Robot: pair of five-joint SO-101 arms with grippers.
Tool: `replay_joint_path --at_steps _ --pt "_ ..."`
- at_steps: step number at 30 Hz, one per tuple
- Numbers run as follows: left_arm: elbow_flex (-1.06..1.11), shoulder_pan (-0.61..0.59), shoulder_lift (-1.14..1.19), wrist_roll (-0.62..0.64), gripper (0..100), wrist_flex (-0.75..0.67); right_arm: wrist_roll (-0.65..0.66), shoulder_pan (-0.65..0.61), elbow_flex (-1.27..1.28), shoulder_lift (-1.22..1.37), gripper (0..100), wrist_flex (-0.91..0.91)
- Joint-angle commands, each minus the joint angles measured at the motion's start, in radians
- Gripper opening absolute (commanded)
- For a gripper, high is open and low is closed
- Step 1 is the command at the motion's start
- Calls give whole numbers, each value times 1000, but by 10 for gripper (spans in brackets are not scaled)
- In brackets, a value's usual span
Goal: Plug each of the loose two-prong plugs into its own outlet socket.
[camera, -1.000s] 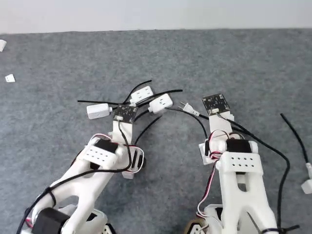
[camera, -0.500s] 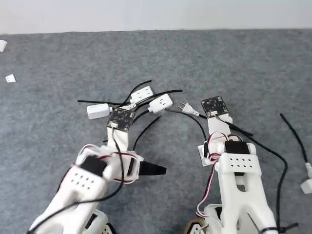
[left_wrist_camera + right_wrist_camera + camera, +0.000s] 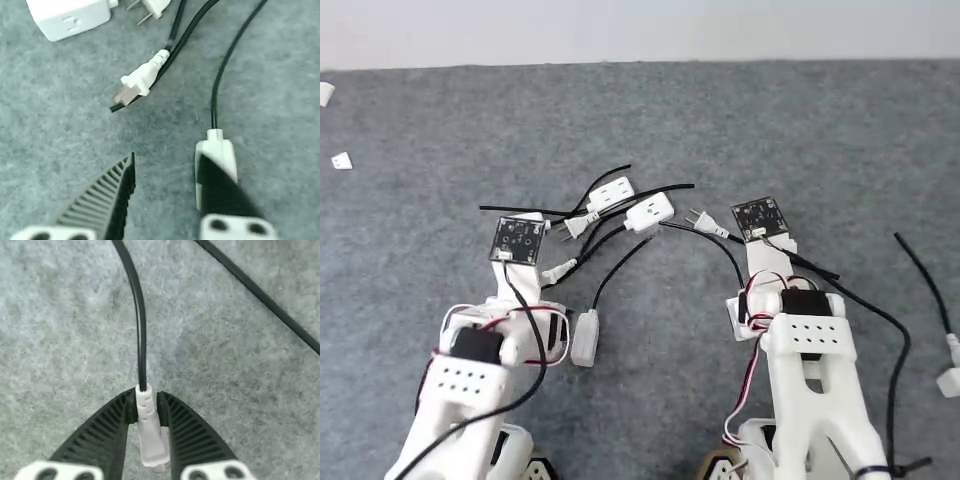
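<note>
Carpet (image 3: 840,130) of grey pile covers the table under both arms. The right gripper (image 3: 146,396) is clamped on a white plug (image 3: 149,440), with its ribbed black fingers (image 3: 107,430) pressing the plug's body from both sides. The plug's black cord (image 3: 135,315) runs away from the held plug across the carpet. The left gripper (image 3: 165,165) stands wide apart with nothing between its jaws. An outlet block (image 3: 216,152) lies on the carpet against one of its fingers, just right of the left arm on the near side. Beyond those open jaws lies a second plug (image 3: 134,89), its metal end bare. Farther off sits a left outlet block (image 3: 70,17) with its slots facing sideways. Just beside it is a two-prong plug (image 3: 152,6), its prongs turned toward the block but not in it. At the centre, a far outlet block (image 3: 612,190) and a middle outlet block (image 3: 650,211) sit close together among crossing cords. A fourth plug (image 3: 705,222) lies right of the middle block, prongs toward it, apart from it.
</note>
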Motion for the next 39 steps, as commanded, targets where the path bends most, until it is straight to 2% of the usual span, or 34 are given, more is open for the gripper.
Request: replay_joint_path --at_steps 1,10,15,18,22,31,34,39 --pt "-24 -8 135 63 23 -100 14 7 -5 -7 9 -13" --pt "-107 26 399 80 24 -117 15 10 -5 -8 9 -12" --pt "-119 152 371 80 24 -121 15 10 -5 -8 9 -12" --pt "-114 221 345 84 24 -170 15 10 -5 -8 9 -12" --pt "-120 311 387 172 25 -181 17 12 -5 -8 9 -12" --pt "-170 466 493 173 26 -181 38 12 -6 -8 9 -12" --pt "-185 470 499 173 26 -176 40 12 -6 -8 9 -12" --pt "-239 400 499 173 25 -135 43 12 -6 -8 9 -12"
